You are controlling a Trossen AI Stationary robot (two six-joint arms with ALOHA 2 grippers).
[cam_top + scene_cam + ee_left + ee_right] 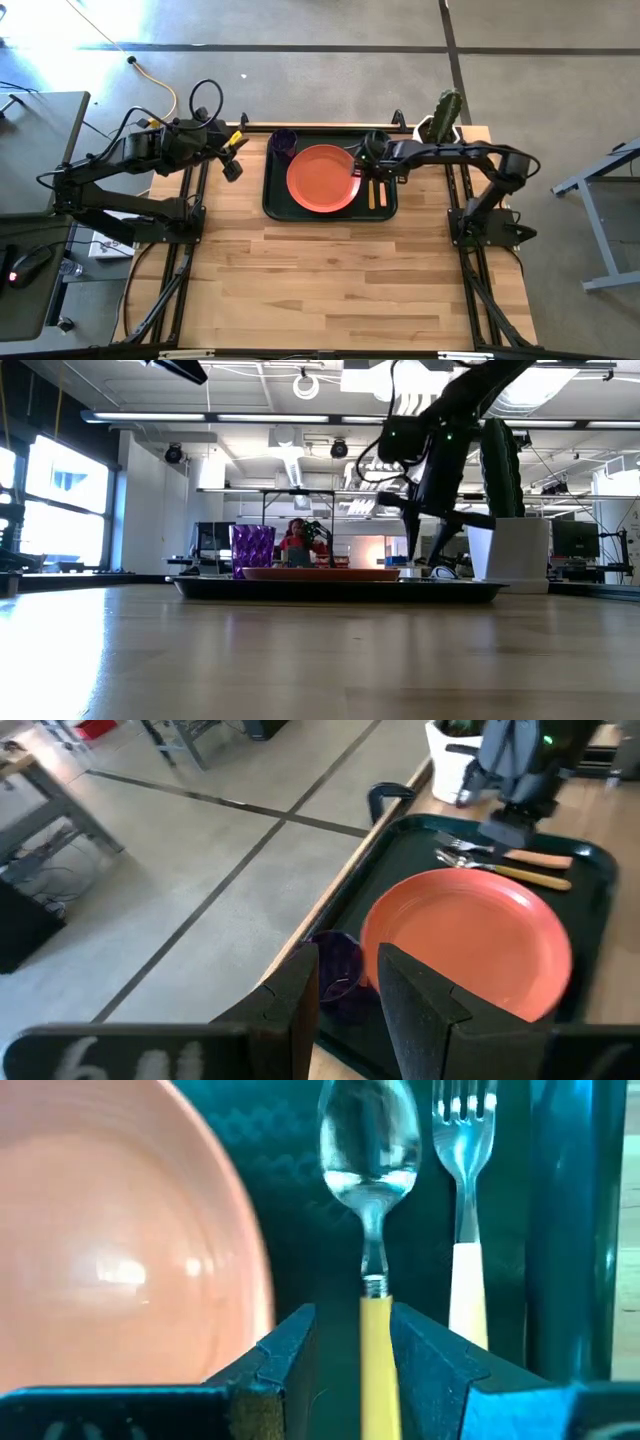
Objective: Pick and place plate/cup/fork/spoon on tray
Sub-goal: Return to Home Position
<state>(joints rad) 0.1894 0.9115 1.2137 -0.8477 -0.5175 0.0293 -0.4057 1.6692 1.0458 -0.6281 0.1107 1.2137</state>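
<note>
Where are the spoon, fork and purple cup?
Silver metal spoon, tan-orange handle (368, 1140): right wrist view, its bowl.
Silver metal fork, orange handle (467, 1155): right wrist view, its head.
Dark purple cylindrical cup (283, 143): high view, its top.

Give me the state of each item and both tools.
tray: flat on the table, loaded.
plate: lying flat in the tray's middle.
cup: upright in the tray, beside the plate.
fork: lying flat in the tray.
spoon: lying in the tray between plate and fork, not gripped.
right tool: open, straddling the spoon's handle.
left tool: open, empty, off the tray's cup side.

Robotics lab (monitors (575, 538), strip lights (150, 417))
</note>
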